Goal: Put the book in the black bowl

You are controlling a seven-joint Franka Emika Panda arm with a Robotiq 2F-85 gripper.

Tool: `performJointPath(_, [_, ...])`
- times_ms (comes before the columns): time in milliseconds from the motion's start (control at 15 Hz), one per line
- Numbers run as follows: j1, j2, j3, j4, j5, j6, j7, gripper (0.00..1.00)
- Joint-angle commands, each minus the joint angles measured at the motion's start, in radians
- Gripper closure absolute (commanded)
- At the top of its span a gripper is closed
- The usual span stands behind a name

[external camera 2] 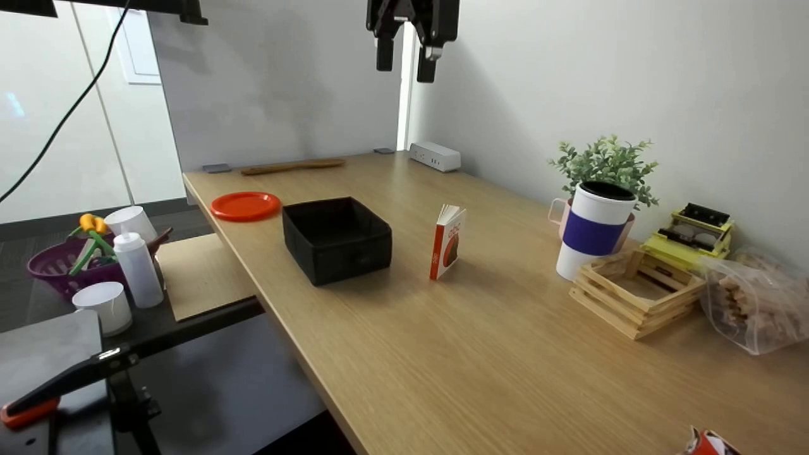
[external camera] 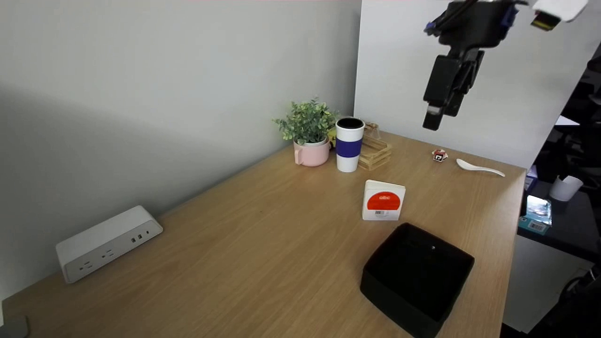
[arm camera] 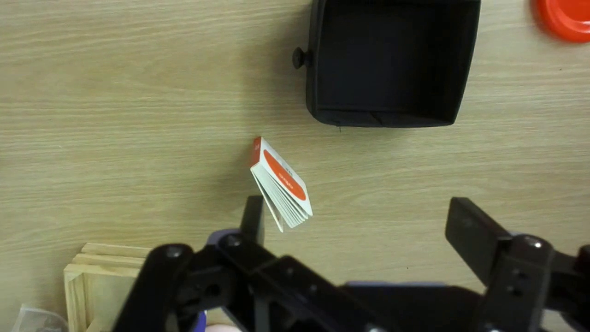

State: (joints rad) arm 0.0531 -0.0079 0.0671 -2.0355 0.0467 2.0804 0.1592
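The book, a small white booklet with a red circle, stands upright on the table with its pages slightly fanned; it shows in both exterior views (external camera: 383, 202) (external camera 2: 450, 243) and in the wrist view (arm camera: 283, 180). The black bowl, a square open box with a small knob on one side, stands close beside the book, apart from it; it shows in both exterior views (external camera: 399, 300) (external camera 2: 354, 256) and the wrist view (arm camera: 392, 69). It is empty. My gripper (external camera: 443, 117) (external camera 2: 405, 68) (arm camera: 357, 205) is wide open and empty, high above the table, touching nothing.
A white-and-blue cup (external camera: 348, 149), a potted plant (external camera: 312, 152) and a wooden crate (external camera 2: 641, 303) stand by the wall. A red plate (external camera 2: 246, 206) lies beyond the bowl. A power strip (external camera: 110, 244) and white spoon (external camera: 479, 167) are farther off. The table edge runs near the bowl.
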Motion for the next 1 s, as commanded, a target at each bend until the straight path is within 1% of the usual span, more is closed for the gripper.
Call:
performJointPath(0, [0.003,0.035,-0.004,0.021,0.006,-0.003,-0.007,0.00])
performJointPath(133, [0.005,0.087,-0.005,0.055,0.010,-0.004,-0.011,0.00])
performJointPath(333, [0.005,0.102,-0.005,0.074,0.011,-0.008,-0.011,0.00])
performJointPath(533, [0.012,0.147,-0.004,0.117,-0.058,-0.059,-0.017,0.00])
performJointPath(600, [0.012,0.167,-0.007,0.136,-0.089,-0.094,-0.026,0.00])
performJointPath(733, [0.007,0.208,-0.011,0.174,-0.134,-0.171,-0.083,0.00])
performJointPath(800, [0.002,0.227,-0.013,0.195,-0.149,-0.210,-0.132,0.00])
performJointPath(933, [-0.007,0.258,-0.017,0.222,-0.172,-0.252,-0.239,0.00])
